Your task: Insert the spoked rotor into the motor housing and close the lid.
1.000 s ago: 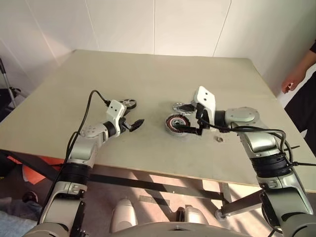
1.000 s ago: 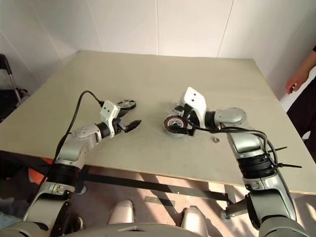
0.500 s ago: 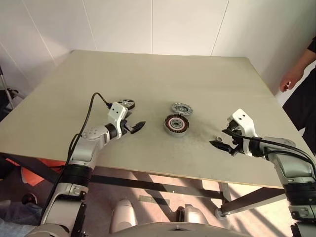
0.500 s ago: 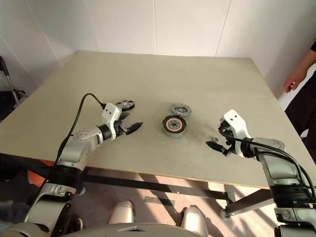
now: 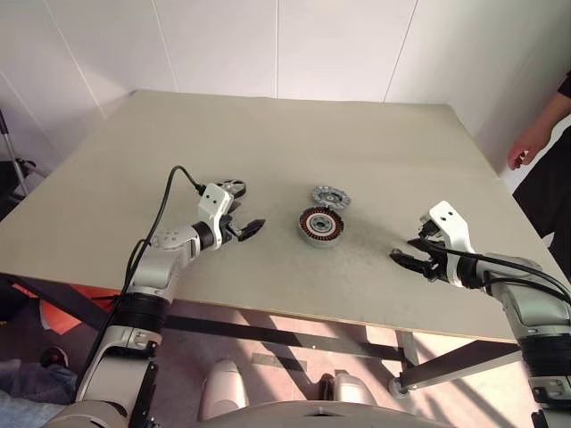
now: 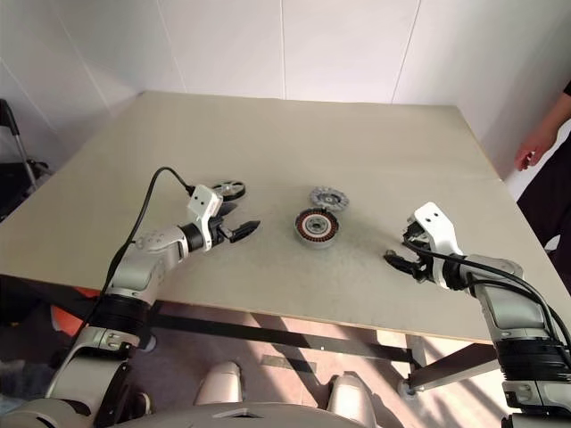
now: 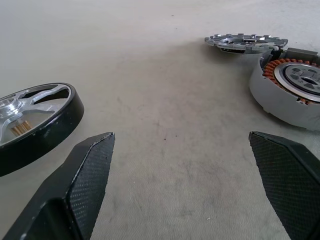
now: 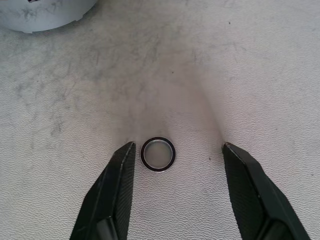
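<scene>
1. Three round parts on the table (image 5: 268, 125): rotor (image 5: 234, 187), housing (image 5: 321, 226), lid (image 5: 330, 196); one small ring (image 8: 158, 154).
2. Parts sit mid-table, lid right against the housing, far from the edges; bare room all round.
3. Left gripper (image 5: 254, 227) spread, empty, beside rotor; right gripper (image 8: 175, 152) parted, ring between its tips, ungrasped.

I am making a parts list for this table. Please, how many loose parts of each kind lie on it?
Spoked rotor: 1
Motor housing: 1
Lid: 1
Small ring: 1
Total: 4
</scene>
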`<state>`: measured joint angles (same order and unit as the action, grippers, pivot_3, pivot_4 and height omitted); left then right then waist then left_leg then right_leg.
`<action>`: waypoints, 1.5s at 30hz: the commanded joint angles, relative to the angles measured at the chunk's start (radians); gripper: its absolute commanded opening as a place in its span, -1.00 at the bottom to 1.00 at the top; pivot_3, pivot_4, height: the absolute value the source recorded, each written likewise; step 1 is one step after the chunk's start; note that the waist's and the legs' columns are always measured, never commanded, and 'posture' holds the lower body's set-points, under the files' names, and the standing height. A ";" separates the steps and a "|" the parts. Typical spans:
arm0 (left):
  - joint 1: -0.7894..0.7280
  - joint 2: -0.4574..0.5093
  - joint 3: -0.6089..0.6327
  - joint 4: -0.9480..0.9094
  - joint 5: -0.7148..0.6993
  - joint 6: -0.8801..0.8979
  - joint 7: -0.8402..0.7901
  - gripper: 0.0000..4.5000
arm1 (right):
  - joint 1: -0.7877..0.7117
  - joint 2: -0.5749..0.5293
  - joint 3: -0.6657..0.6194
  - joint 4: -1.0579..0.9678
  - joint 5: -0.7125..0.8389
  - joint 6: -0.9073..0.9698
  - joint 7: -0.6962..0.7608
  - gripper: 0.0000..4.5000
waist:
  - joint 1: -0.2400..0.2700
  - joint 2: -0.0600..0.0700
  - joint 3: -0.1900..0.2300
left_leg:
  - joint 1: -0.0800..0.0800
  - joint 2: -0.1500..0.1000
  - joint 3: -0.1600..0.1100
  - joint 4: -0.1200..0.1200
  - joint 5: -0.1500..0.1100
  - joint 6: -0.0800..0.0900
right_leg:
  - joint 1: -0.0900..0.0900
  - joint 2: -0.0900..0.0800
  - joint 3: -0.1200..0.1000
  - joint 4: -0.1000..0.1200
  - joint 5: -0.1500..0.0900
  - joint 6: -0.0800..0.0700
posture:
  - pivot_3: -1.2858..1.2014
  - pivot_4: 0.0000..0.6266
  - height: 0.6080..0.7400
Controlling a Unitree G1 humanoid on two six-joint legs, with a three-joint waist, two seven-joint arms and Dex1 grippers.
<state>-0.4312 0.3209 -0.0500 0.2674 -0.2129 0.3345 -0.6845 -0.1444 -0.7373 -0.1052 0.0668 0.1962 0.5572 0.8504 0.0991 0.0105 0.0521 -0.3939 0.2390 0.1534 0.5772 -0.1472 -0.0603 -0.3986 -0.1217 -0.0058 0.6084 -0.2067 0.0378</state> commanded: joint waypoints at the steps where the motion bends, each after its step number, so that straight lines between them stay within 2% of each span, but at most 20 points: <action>1: -0.022 0.014 0.016 -0.018 0.000 -0.019 -0.002 1.00 | -0.001 -0.011 0.010 0.028 -0.011 -0.006 -0.007 -0.24 | 0.000 0.000 0.000 | 0.000 0.000 0.000 0.000 0.000 0.000 | 0.001 0.000 0.000 0.000 0.000 0.000 | 0.03 -1.00 1.00; 5: -0.020 0.017 0.018 -0.021 -0.001 -0.018 0.000 1.00 | -0.008 -0.014 0.025 0.042 -0.023 -0.021 -0.010 -0.74 | 0.000 -0.001 0.000 | 0.002 0.000 0.000 0.000 0.000 0.000 | 0.003 0.000 0.000 0.000 -0.002 0.003 | 0.03 -1.00 1.00; 12: -0.026 0.018 0.017 -0.017 -0.002 -0.018 0.003 1.00 | -0.044 0.012 0.046 -0.053 0.000 -0.019 -0.018 -0.74 | -0.003 -0.001 -0.001 | 0.005 0.000 0.000 0.000 0.000 0.000 | 0.004 0.000 0.000 0.000 -0.004 0.006 | 0.03 -1.00 1.00; 17: -0.033 0.008 0.006 -0.006 0.004 -0.021 0.005 1.00 | -0.189 0.101 0.081 -0.113 0.038 0.053 -0.053 -0.74 | -0.013 0.001 0.000 | 0.006 0.000 0.000 -0.002 0.000 0.000 | 0.001 0.000 0.000 0.000 -0.003 0.006 | 0.03 -1.00 1.00; 19: -0.034 0.006 0.005 -0.004 0.008 -0.023 0.006 1.00 | -0.231 0.129 0.104 -0.111 0.030 0.063 -0.060 -0.74 | -0.007 0.001 0.000 | 0.005 0.000 0.000 -0.002 0.000 -0.001 | 0.000 0.001 0.001 0.001 -0.001 0.001 | 0.03 -1.00 1.00; 25: -0.020 0.013 0.016 -0.019 0.007 -0.021 0.011 1.00 | -0.329 0.200 0.155 -0.070 0.022 0.067 -0.073 -0.74 | 0.004 0.001 0.000 | -0.001 0.000 0.000 -0.002 0.000 0.000 | -0.002 0.000 -0.001 -0.001 0.000 0.000 | 0.03 -1.00 1.00; 30: -0.013 0.022 0.026 -0.030 0.005 -0.018 0.019 1.00 | -0.349 0.248 0.218 -0.043 0.004 0.055 -0.070 -0.74 | 0.001 0.001 0.000 | -0.003 0.001 0.000 -0.002 0.000 0.000 | -0.004 0.000 -0.002 0.000 0.000 0.000 | 0.03 -1.00 1.00; 45: -0.010 0.032 0.028 -0.041 0.004 -0.012 0.019 1.00 | -0.345 0.292 0.269 0.029 -0.026 0.030 -0.088 -0.74 | 0.000 0.001 0.000 | -0.002 0.001 0.000 -0.002 0.000 -0.001 | -0.004 0.000 -0.002 0.000 0.000 0.000 | 0.03 -1.00 1.00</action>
<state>-0.4242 0.3451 -0.0402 0.2616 -0.2020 0.3309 -0.6671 -0.4731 -0.4461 0.1693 0.1061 0.1748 0.6070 0.7662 0.0991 0.0114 0.0519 -0.3964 0.2395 0.1532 0.5750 -0.1470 -0.0612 -0.4028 -0.1219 -0.0078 0.6089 -0.2067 0.0381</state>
